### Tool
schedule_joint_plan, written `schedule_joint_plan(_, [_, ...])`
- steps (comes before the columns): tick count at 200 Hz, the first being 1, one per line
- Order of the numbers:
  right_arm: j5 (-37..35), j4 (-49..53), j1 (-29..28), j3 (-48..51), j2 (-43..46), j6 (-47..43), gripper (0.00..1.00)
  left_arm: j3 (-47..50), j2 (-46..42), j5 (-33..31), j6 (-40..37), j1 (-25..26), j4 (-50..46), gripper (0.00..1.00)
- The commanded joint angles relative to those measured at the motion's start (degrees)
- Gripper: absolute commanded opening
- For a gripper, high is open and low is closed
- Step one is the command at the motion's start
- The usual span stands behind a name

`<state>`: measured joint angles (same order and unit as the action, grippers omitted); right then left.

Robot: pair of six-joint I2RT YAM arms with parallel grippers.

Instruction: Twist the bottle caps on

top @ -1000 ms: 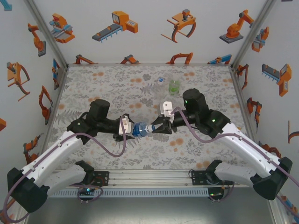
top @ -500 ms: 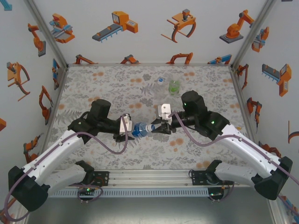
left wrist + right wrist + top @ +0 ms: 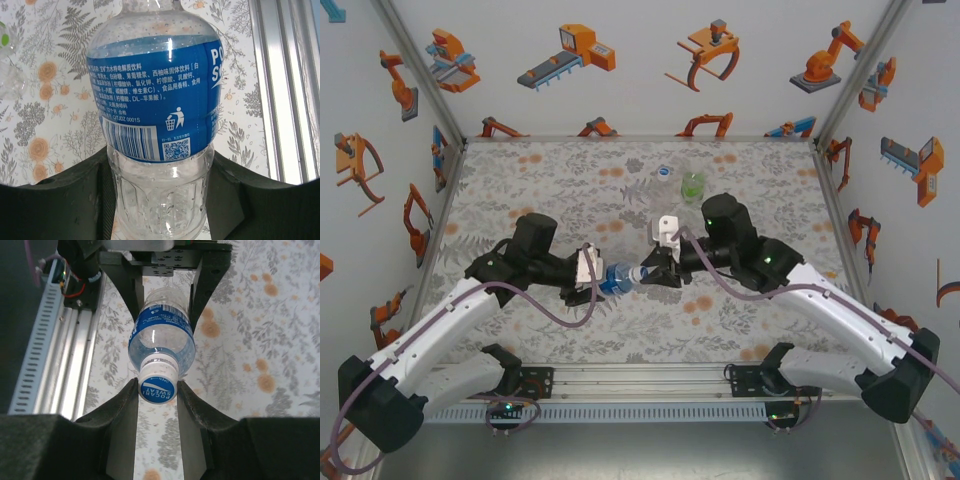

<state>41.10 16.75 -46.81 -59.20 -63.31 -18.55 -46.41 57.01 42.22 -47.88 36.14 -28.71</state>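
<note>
The clear bottle with a blue label [image 3: 617, 278] is held tilted, cap end up, above the table's middle, and my left gripper [image 3: 597, 281] is shut on its lower body. From the left wrist, the bottle [image 3: 155, 95] rises between the black fingers of the left gripper [image 3: 160, 200]. My right gripper [image 3: 645, 274] faces it and is shut on the bottle cap [image 3: 158, 385], which is white with a blue top and sits on the bottle's neck [image 3: 161, 337]. Both right fingertips [image 3: 131, 390] touch the cap's sides. The translucent green bottle [image 3: 693, 186] and the clear plain bottle [image 3: 665, 173] stand at the back.
A metal rail [image 3: 640, 383] runs along the near edge by the arm bases. Walls with robot pictures close in the flowered table [image 3: 540, 180] on three sides. The two standing bottles are just behind the right arm's wrist.
My right wrist has shifted a little left and back, turning at the cap. The bottle and left gripper have stayed about where they were. Both grips stay as they were.
</note>
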Motion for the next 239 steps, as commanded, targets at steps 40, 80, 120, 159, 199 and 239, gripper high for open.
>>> schedule_joint_plan(40, [-27.4,-11.4,-1.4,7.7,-1.7,62.2,0.00,-1.9,-1.5,0.6,2.6,0.7,6.7,0.00])
schedule_joint_plan(80, [-27.0,-11.2,-1.4,8.8,-4.6,92.7,0.00,-1.5,-1.7,-0.2,3.3,0.5,7.9,0.00])
schedule_joint_plan(120, [-24.7,-8.3,-1.4,4.5,-6.1,91.5,0.11,-1.7,-1.6,0.0,3.4,0.6,7.8,0.00])
schedule_joint_plan(159, [-27.4,-1.8,-1.3,-0.7,-4.2,76.4,0.37,-1.5,-2.0,0.4,3.1,0.6,7.9,0.00])
schedule_joint_plan(199, [-30.4,3.4,-0.9,-5.6,0.3,58.8,0.59,-1.6,-2.0,0.6,3.1,0.6,7.7,0.00])
schedule_joint_plan(239, [-28.3,5.0,-1.0,-8.6,2.4,39.7,0.60,-1.5,-1.8,1.0,2.9,0.5,7.6,0.00])
